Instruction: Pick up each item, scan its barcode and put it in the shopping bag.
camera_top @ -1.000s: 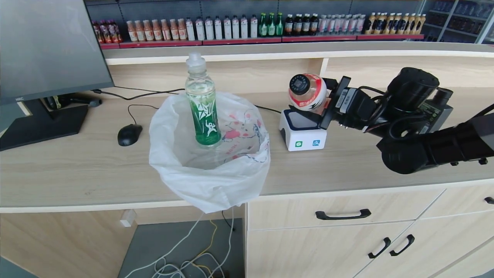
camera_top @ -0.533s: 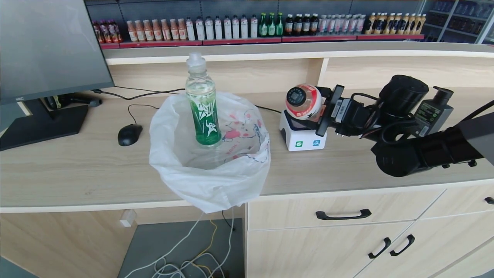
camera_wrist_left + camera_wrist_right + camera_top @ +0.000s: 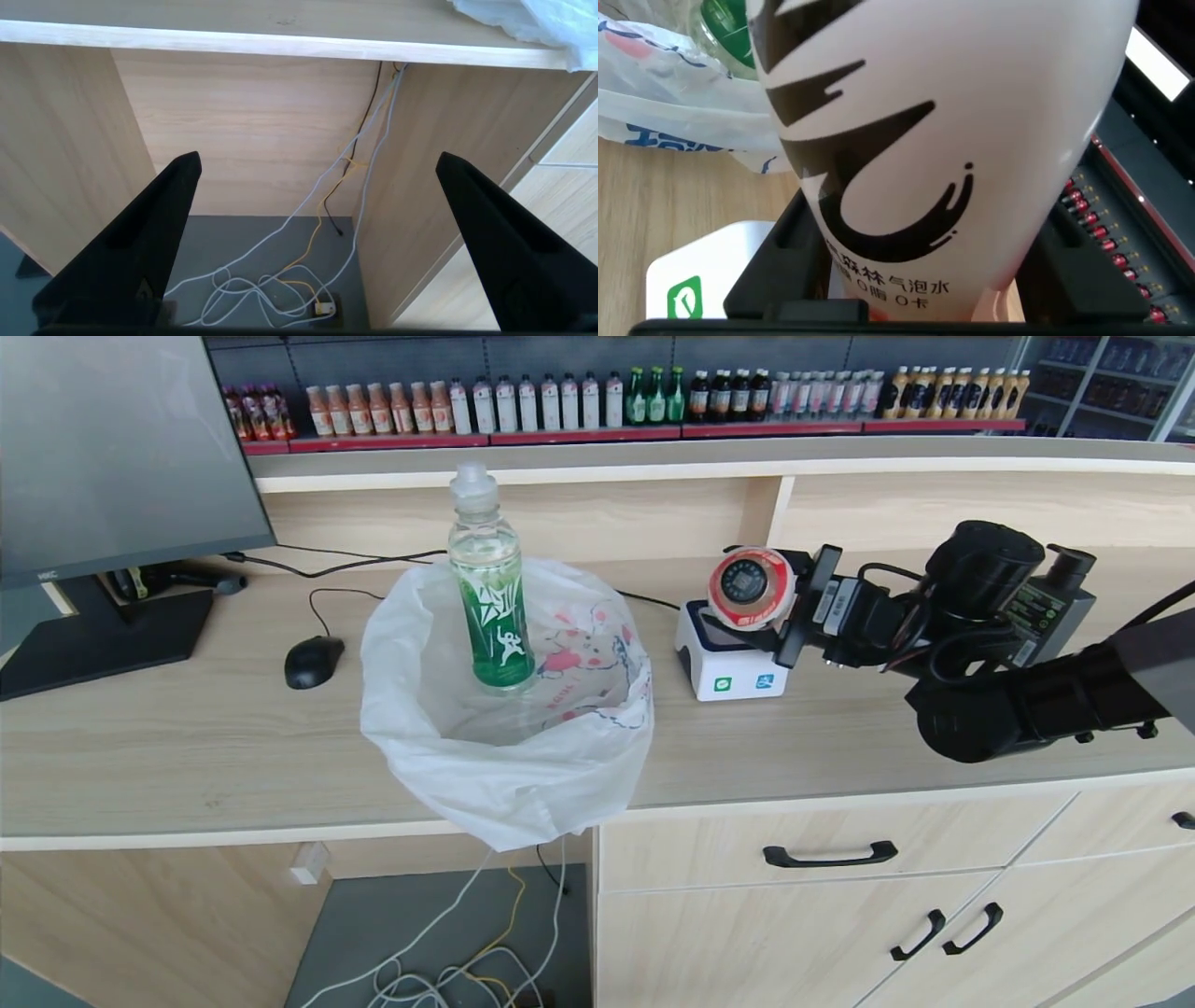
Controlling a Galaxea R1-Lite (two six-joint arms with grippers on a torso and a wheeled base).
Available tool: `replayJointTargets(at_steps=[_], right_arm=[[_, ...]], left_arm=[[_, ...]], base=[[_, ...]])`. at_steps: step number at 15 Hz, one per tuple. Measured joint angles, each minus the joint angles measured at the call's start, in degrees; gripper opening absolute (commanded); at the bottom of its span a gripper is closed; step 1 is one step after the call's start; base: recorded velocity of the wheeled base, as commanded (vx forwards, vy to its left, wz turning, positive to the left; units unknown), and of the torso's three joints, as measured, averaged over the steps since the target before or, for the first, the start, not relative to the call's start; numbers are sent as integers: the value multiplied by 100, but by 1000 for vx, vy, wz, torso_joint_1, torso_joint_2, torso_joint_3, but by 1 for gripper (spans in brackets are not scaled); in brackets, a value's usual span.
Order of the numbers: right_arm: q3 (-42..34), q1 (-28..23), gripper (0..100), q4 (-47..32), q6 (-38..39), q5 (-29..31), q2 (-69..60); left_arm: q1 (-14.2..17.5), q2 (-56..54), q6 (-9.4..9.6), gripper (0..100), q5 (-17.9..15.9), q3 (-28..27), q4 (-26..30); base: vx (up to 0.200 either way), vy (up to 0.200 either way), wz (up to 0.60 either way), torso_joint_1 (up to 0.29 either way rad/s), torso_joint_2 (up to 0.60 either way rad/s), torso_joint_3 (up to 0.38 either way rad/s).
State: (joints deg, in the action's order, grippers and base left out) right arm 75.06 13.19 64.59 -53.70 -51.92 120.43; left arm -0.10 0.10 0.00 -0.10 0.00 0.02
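Observation:
My right gripper point(image 3: 780, 607) is shut on a white bottle with a red-rimmed cap point(image 3: 750, 588), held sideways just above the white scanner box point(image 3: 731, 663) on the counter. In the right wrist view the bottle point(image 3: 924, 140) shows white with black strokes, and the scanner point(image 3: 701, 280) lies below it. A white plastic shopping bag point(image 3: 509, 709) hangs open at the counter's front edge, with a green-labelled bottle point(image 3: 487, 588) standing upright in it. My left gripper point(image 3: 318, 243) hangs open below the counter, facing cables on the floor.
A monitor point(image 3: 121, 457) and a black mouse point(image 3: 313, 661) sit on the counter's left. A dark pump bottle point(image 3: 1050, 602) stands behind my right arm. Drawers with black handles point(image 3: 829, 855) lie under the counter. Shelves of drinks point(image 3: 607, 397) run along the back.
My right gripper dropped slightly toward the scanner with the bottle and turned it, so the cap now faces the head camera more squarely. The bag and green bottle stayed put.

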Motion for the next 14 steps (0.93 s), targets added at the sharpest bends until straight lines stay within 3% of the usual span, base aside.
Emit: replayJointTargets(at_steps=[14], right_arm=[[322, 1, 0, -16, 150, 5, 200]], left_arm=[[0, 0, 0, 100, 0, 0, -2]], base=[[0, 0, 0, 0, 0, 0]])
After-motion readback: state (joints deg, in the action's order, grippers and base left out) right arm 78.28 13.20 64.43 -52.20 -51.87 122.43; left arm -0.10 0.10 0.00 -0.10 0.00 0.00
